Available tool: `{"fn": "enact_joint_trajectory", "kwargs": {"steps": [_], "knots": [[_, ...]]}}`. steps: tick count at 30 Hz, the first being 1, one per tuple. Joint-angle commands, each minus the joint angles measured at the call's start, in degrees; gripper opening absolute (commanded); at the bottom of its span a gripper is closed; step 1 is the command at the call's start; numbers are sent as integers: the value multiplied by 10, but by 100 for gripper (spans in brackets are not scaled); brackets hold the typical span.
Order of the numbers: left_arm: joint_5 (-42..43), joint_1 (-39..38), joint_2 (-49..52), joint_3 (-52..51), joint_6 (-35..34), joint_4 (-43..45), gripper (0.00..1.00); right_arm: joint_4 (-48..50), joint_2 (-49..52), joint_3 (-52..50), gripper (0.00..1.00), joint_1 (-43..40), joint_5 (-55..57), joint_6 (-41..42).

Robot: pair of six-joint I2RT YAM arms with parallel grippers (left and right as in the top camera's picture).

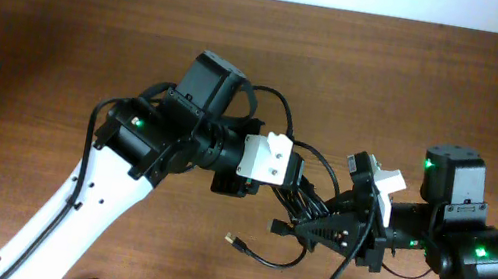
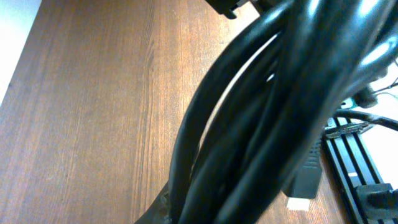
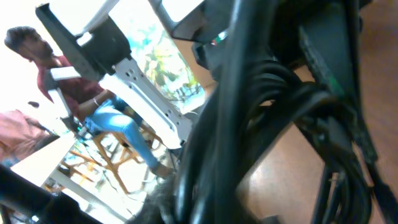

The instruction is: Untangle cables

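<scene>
A bunch of glossy black cables [image 1: 307,206] hangs between my two grippers over the middle of the table. In the overhead view my left gripper [image 1: 288,185] comes in from the left and sits on the bunch's upper end. Its wrist view is filled by the cables [image 2: 261,124], which run from between its jaws up to the right, so it looks shut on them. My right gripper [image 1: 316,234] meets the bunch from the right, lower down. The cables [image 3: 249,130] cross its jaws too, but the gap there is hidden. One loose end with a gold plug [image 1: 232,241] hangs above the wood.
The table [image 1: 63,38] is brown wood. A black plug with a pale tip [image 2: 303,186] shows beside the bunch in the left wrist view. A black rail [image 2: 360,168] lies at that view's right edge. The right wrist view looks out on a person and metal frames.
</scene>
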Motion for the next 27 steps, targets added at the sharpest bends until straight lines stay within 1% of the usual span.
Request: {"fn": "enact_joint_trajectory", "kwargs": {"steps": [1,2,5,7,10,15,20,25,27], "knots": [[10,-1,2,4,-25,0,0,1,-3,2,34,2,23,16],[10,-1,2,4,-25,0,0,0,-3,2,41,2,33,16],[8,-1,2,4,-37,1,0,0,-3,2,54,2,66,17],[2,4,2,4,-51,1,0,1,-3,2,63,2,111,36],[-3,21,2,4,-82,1,0,1,-3,2,71,2,178,53],[-2,59,2,4,-129,1,0,7,-3,2,76,2,227,54],[-2,73,2,4,-153,-1,0,23,-3,2,78,2,313,111],[-10,73,2,4,-153,-2,0,47,-3,4,77,2,312,111],[-24,73,2,4,-153,-8,0,57,-3,9,74,2,312,111]]}}
